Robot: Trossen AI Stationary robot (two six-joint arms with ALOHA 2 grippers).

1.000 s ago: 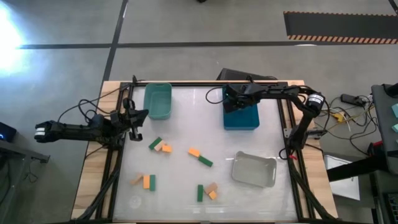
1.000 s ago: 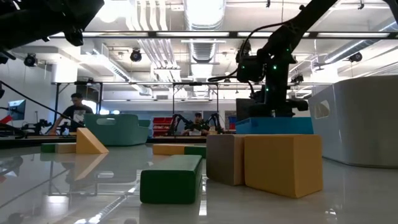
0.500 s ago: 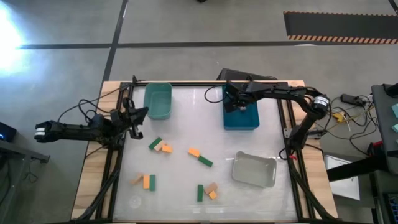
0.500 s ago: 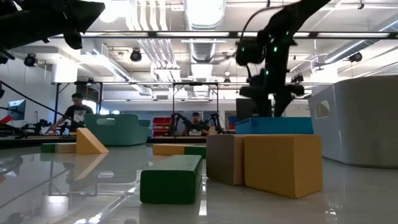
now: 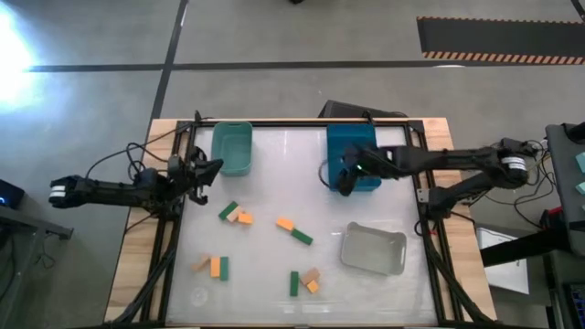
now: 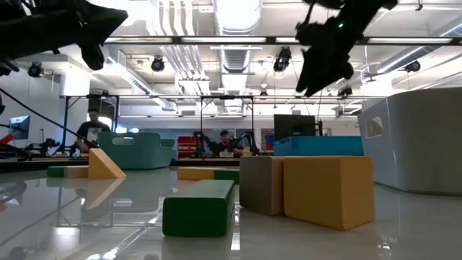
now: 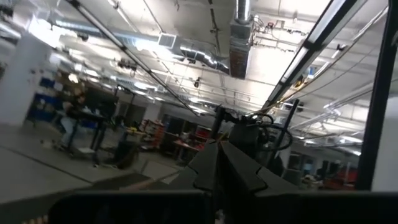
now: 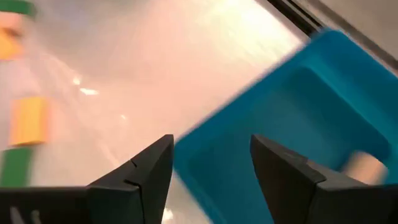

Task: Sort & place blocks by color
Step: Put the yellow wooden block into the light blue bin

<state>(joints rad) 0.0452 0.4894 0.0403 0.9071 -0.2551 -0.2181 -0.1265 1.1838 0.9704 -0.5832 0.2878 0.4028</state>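
Several small blocks lie flat on the white table: a green [image 5: 228,210], an orange [image 5: 245,217], an orange [image 5: 286,223], a green [image 5: 302,236], a tan [image 5: 201,264], an orange [image 5: 215,266], and a green [image 5: 294,283] beside a tan [image 5: 312,275]. My right gripper [image 5: 340,183] hangs open and empty above the near left corner of the blue bin [image 5: 352,135]. In the right wrist view [image 8: 211,146] a tan block [image 8: 364,165] lies inside that bin [image 8: 298,106]. My left gripper [image 5: 208,169] is shut and empty at the table's left edge, beside the teal bin [image 5: 231,148].
A grey bin [image 5: 373,249] stands at the near right of the table. The teal bin is at the far left and the blue bin at the far middle. Bare table lies between the bins and the blocks. People show in the room behind [image 6: 90,130].
My right gripper has risen and drawn back from over the far part of the blue bin toward the table's near side, and now stands above the bin's near left corner. The blocks on the table have kept their places.
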